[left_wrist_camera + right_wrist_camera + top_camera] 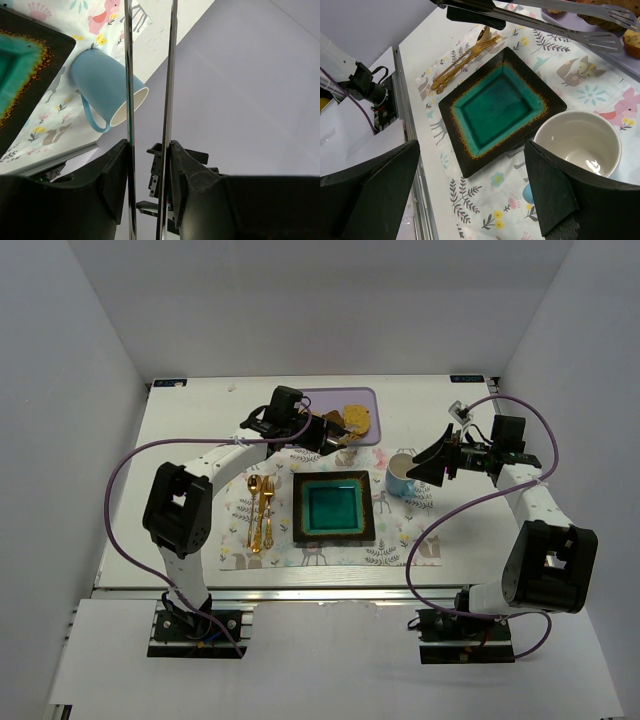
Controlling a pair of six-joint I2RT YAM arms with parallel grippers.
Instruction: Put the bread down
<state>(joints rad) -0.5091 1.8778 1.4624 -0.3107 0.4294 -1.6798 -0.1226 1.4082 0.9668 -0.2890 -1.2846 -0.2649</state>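
Table (200, 420): white; carries a patterned placemat (400, 535) with the square plate (335, 510) at its centre.
Cutlery (261, 512): gold pieces lying side by side on the placemat, just left of the plate and apart from it.
Left gripper (149, 155): positioned beyond the plate's far left corner. The jaws are clenched on the tongs (169, 75), with one black finger against each metal arm.
Tongs: two long metal arms, apart at the tips. The tips lie over the side of the tray (325, 400) that faces the plate's far edge. Whether they touch any food item cannot be told.
Plate: square, with a black rim, a speckled orange band and a teal centre; lies flat on the placemat.
Tray: lavender, flat on the table, just beyond the plate's far edge.
Bread (357, 418): golden-yellow slice lying on the tray, beyond the right half of the plate's far edge; apart from the plate.
Roll (632, 42): small and orange-toned, at the tray edge facing the plate, just beside one tong tip.
Mug (400, 475): light blue outside, white inside; upright on the placemat, just right of the plate's far right corner.
Right gripper (438, 466): right of the plate, just past the mug. The jaws are released and spread wide, grasping nothing.
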